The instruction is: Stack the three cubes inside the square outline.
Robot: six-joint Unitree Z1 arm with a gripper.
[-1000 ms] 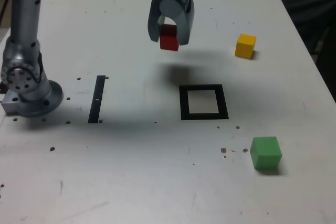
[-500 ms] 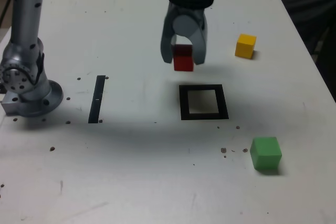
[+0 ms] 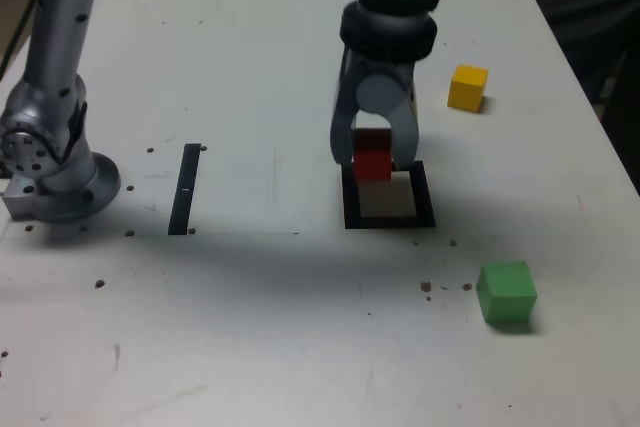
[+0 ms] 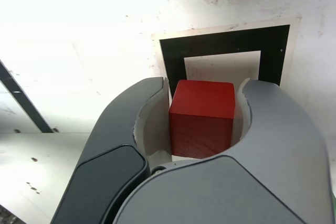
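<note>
Red cube (image 3: 373, 159) in gripper (image 3: 374, 162) — seemingly above square outline (image 3: 387, 219)

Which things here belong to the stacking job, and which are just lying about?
Job: red cube held in the gripper, yellow cube, green cube, square outline.
Lying about: thin black strip, table.
</note>
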